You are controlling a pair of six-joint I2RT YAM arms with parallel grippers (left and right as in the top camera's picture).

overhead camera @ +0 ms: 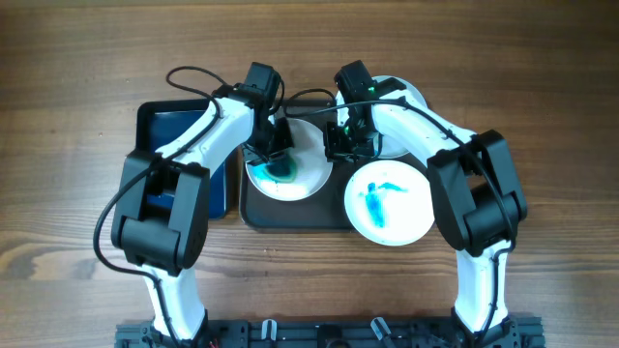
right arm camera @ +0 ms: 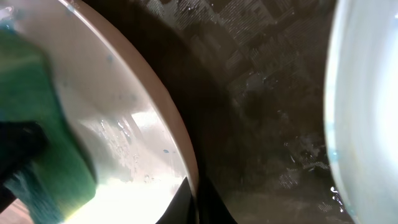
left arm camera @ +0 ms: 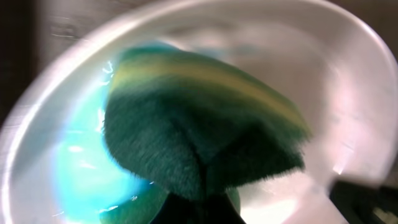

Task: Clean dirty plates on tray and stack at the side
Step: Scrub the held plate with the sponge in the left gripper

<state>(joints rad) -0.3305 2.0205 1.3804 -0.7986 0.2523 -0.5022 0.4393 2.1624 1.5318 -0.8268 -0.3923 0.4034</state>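
Observation:
A white plate [overhead camera: 308,164] with a pool of blue liquid lies at the left end of the dark tray [overhead camera: 290,215]. My left gripper [overhead camera: 274,145] is shut on a green sponge [left arm camera: 205,124] and presses it onto this plate [left arm camera: 348,93]. My right gripper [right arm camera: 198,200] is shut on the plate's right rim [right arm camera: 155,93]; in the overhead view it [overhead camera: 340,145] sits at the plate's right edge. A second plate [overhead camera: 390,200] with blue smears lies at the tray's right end. A third white plate [overhead camera: 404,93] lies behind the right arm, partly hidden.
A smaller blue tray [overhead camera: 160,121] stands left of the dark tray, under the left arm. The tray's wet surface [right arm camera: 267,106] and another plate's edge [right arm camera: 367,93] show in the right wrist view. Wooden table [overhead camera: 77,97] lies all around.

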